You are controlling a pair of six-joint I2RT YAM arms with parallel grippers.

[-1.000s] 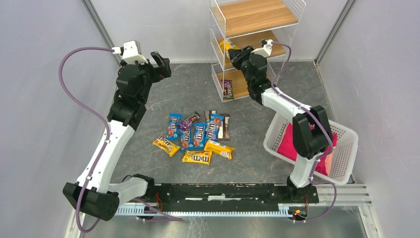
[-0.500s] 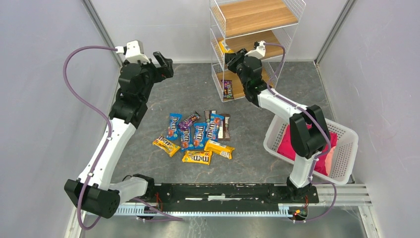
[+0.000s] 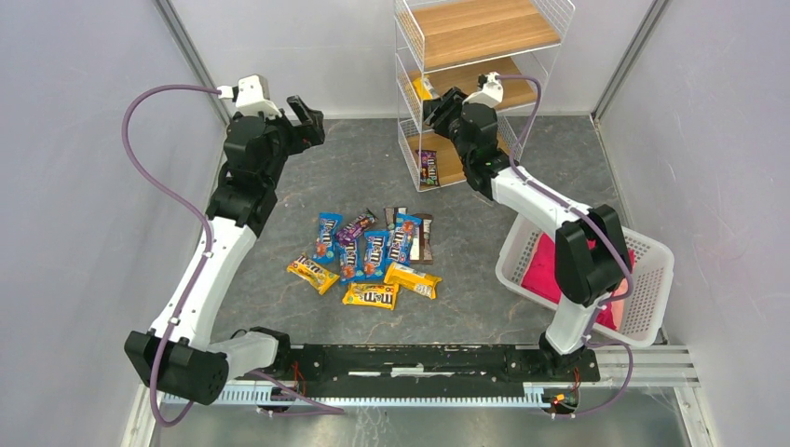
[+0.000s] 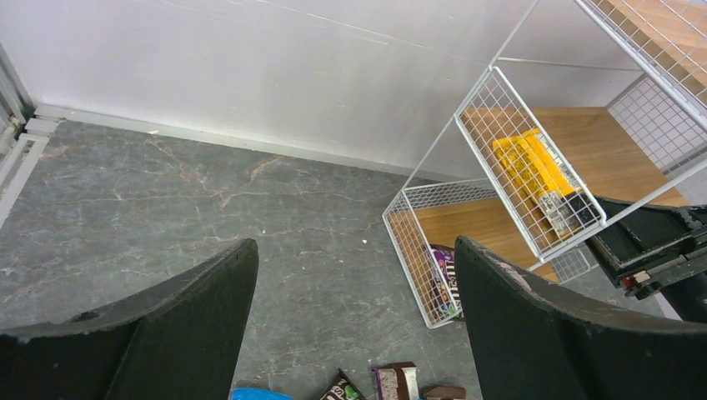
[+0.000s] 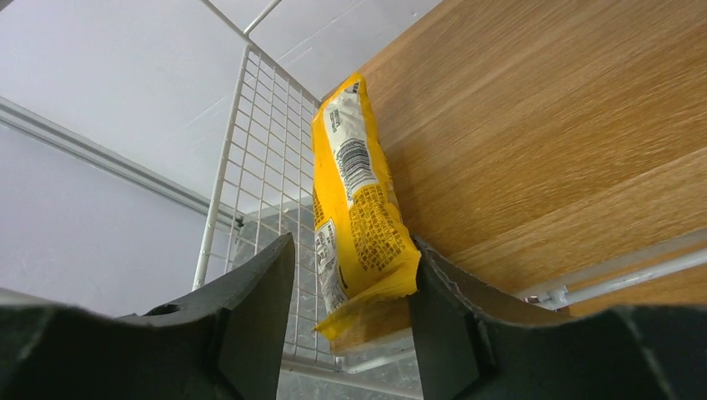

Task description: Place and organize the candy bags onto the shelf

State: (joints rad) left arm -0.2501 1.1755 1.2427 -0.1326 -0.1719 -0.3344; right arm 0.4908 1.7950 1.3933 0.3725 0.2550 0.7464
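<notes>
The shelved yellow candy bag (image 5: 358, 167) is being straddled by the slightly parted right tool (image 5: 354, 243); straight withdrawal is advised.

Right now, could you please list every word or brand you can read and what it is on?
"m&m": yellow bag nearest the arms, top view.
Blue bags: "m&m" too.
Yellow bag on the shelf: barcode and fine print, too blurred to read.
Left yellow bag and dark bag on the lowest shelf: also "m&m".
</notes>
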